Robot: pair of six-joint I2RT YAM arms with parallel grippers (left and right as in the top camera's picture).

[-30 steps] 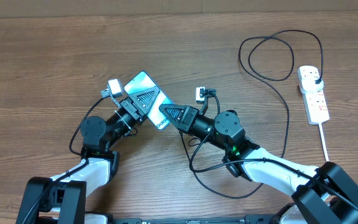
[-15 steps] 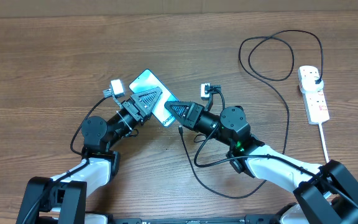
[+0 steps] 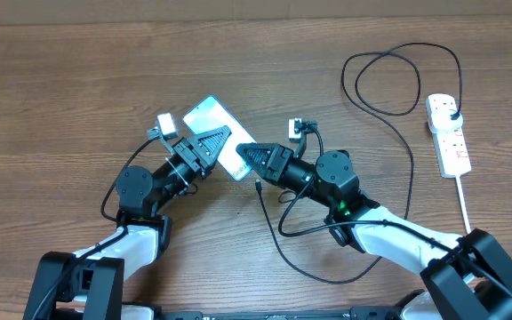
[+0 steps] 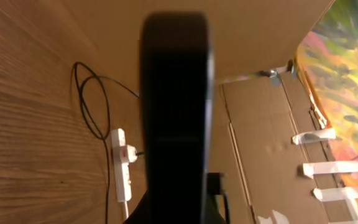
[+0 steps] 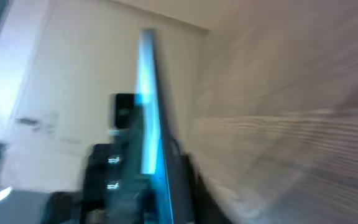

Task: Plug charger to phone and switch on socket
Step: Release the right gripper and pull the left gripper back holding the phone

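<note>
The phone (image 3: 204,116) is held up in the air left of the table's (image 3: 60,89) middle. The left gripper (image 3: 210,147) is clenching it from 7 o'clock, probably to steady its port end for plugging. The right gripper (image 3: 247,156) is pointing at the phone's 4 o'clock end; I cannot tell whether its jaws are parted or gripping. The charger (image 3: 412,169) is trailing beneath that arm, its free tip seemingly lying loose at 5 o'clock. The socket (image 3: 448,133) is sitting well apart at 3 o'clock, with the white plug in it.
</note>
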